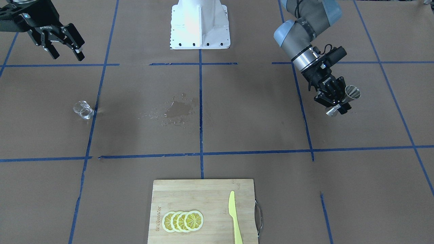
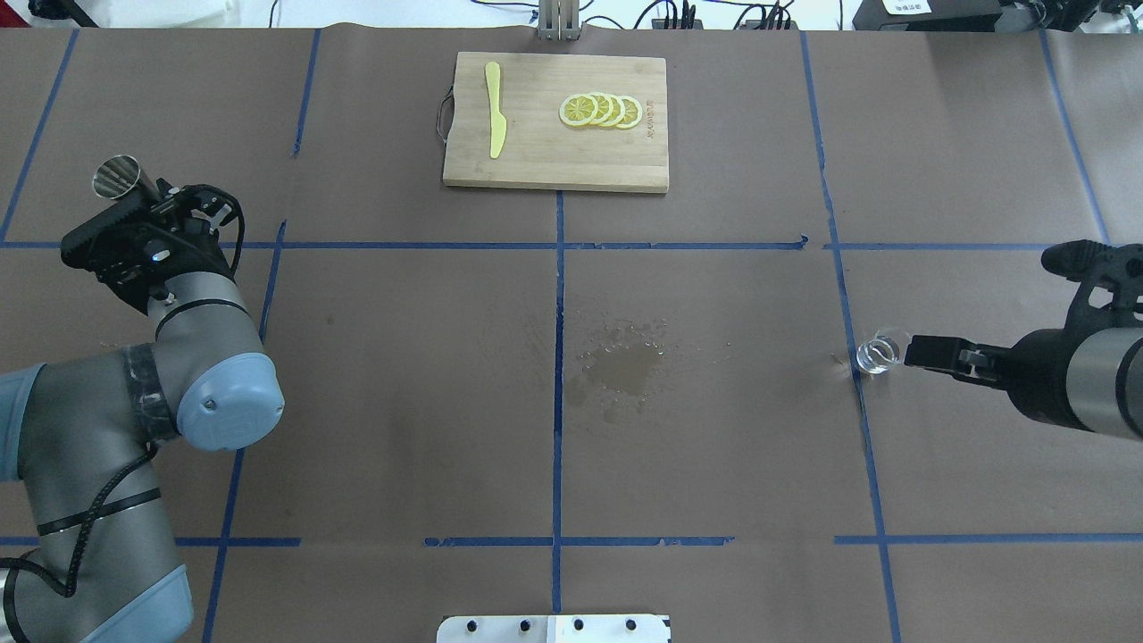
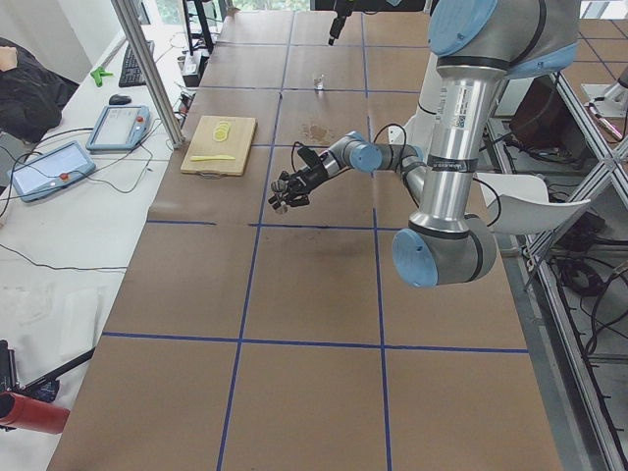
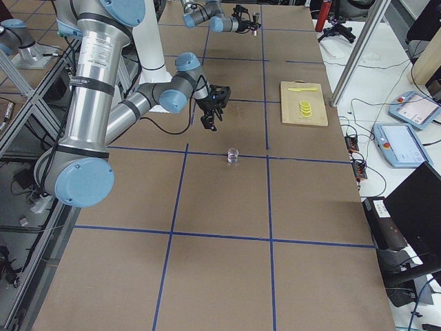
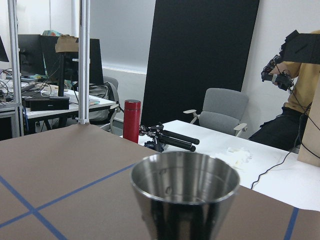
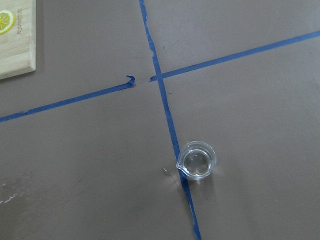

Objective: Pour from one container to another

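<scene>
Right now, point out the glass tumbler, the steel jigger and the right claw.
glass tumbler (image 6: 197, 161): right wrist view, base seen through its mouth.
steel jigger (image 1: 352, 92): front-facing view, its wide cone end.
right claw (image 1: 67, 56): front-facing view, midway between its open fingertips.

Both arms are smooth silver-grey metal tubes with pale blue caps on their round joints. The left arm (image 2: 201, 332) wears bands of black tape, and a thin black cable loops along it. The right arm (image 2: 1100, 382) ends in a black wrist. The left gripper (image 1: 340, 101) and right gripper (image 1: 67, 55) are black and blocky, the right with small white lettering. The white base (image 1: 200, 23) has a row of dark bolts.
</scene>
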